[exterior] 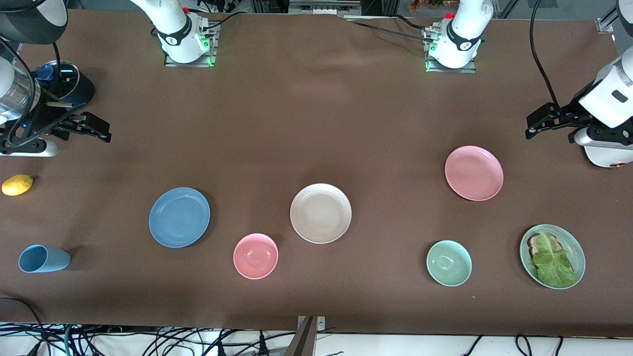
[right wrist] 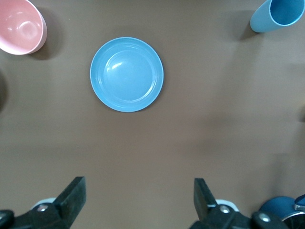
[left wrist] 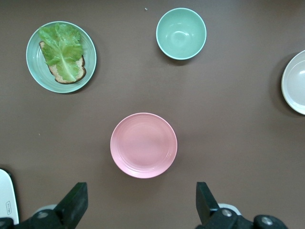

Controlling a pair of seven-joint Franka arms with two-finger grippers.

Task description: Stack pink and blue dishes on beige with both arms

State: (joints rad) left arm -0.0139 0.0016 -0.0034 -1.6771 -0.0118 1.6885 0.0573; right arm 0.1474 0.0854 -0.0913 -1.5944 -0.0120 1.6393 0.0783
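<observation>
Nearest to the front camera you have the small deep pink bowl (exterior: pixel 255 255) and the mint-green bowl (exterior: pixel 449 263); neither of them belongs to the task. Between them and a little farther from the camera lies the flat round cream-beige plate (exterior: pixel 320 213), about in the middle of the brown worktop (exterior: pixel 316 109), with nothing on it.

The flat mid-blue plate (exterior: pixel 179 217) lies toward the right arm's end, well apart from the beige one. The flat pale pink plate (exterior: pixel 474 173) lies toward the left arm's end, also well apart and farther from the camera. Both rest flat on the worktop, so no stacking is done yet; in my judgement you are at the very first step.

The left tool (exterior: pixel 536 123) hangs over bare worktop near the left arm's end, with its fingers (left wrist: pixel 71 204) wide apart and holding nothing. The right tool (exterior: pixel 94 127) hangs over the right arm's end, its fingers (right wrist: pixel 71 196) also apart and empty.

For the next move, each arm needs to go down to its own plate and take it by the rim, because a flat plate gives little to grip. I think one plate must go on the beige first, so the arms do not meet over the centre.

Around these are a blue cup standing upright, a yellow lemon (exterior: pixel 17 185) and a green plate with bread and lettuce (exterior: pixel 552 256).
</observation>
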